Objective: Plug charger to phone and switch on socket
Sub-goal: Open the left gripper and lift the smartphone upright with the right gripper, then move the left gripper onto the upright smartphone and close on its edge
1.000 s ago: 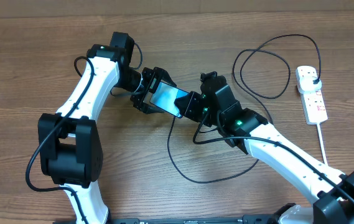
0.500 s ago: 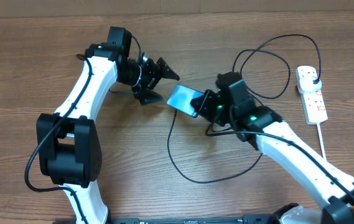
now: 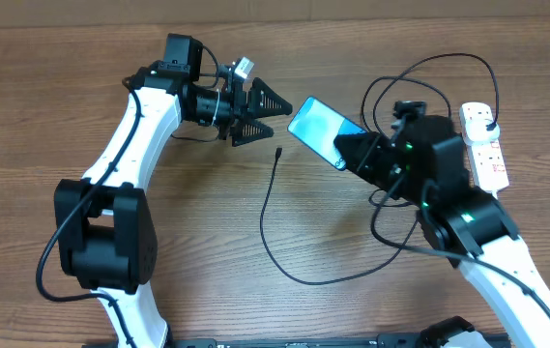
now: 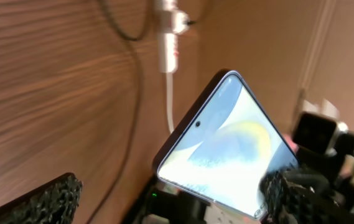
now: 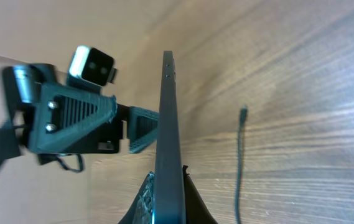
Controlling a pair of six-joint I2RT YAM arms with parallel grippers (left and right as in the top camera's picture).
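Note:
My right gripper (image 3: 357,153) is shut on the phone (image 3: 318,128) and holds it tilted above the table; the right wrist view shows the phone edge-on (image 5: 167,137) between the fingers (image 5: 167,199). The phone's blue screen also shows in the left wrist view (image 4: 226,146). My left gripper (image 3: 270,108) is open and empty, just left of the phone. The charger's black cable (image 3: 270,242) lies on the table with its connector tip (image 3: 278,153) free below the left gripper, also seen in the right wrist view (image 5: 243,113). The cable loops to its plug in the white socket (image 3: 482,145) at right.
The socket's white cord (image 3: 503,224) runs toward the front right. The cable loops (image 3: 419,97) lie between the phone and the socket. The wooden table (image 3: 207,242) spreads around.
My right gripper has carried the phone up and to the right, away from the left gripper. The left gripper has let go, opened and swung back up. The connector tip now lies bare.

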